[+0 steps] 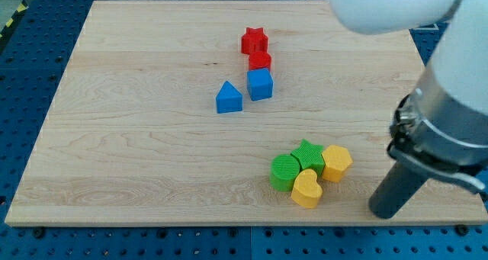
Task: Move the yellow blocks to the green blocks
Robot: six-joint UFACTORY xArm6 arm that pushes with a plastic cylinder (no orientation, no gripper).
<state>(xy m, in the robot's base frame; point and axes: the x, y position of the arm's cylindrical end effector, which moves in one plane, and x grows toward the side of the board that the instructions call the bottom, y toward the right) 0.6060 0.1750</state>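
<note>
Wooden board (137, 138), my tip (383, 211) (lower right)

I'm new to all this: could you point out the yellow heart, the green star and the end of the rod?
yellow heart block (306, 190): camera view, middle of its top face.
green star block (309, 155): camera view, centre of its top.
my tip (385, 212): camera view, rod's lower end.

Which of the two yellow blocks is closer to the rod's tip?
The yellow block at the cluster's right, touching the green star, is closer to my tip. The yellow heart lies further to the view's left, beside the green round block.
</note>
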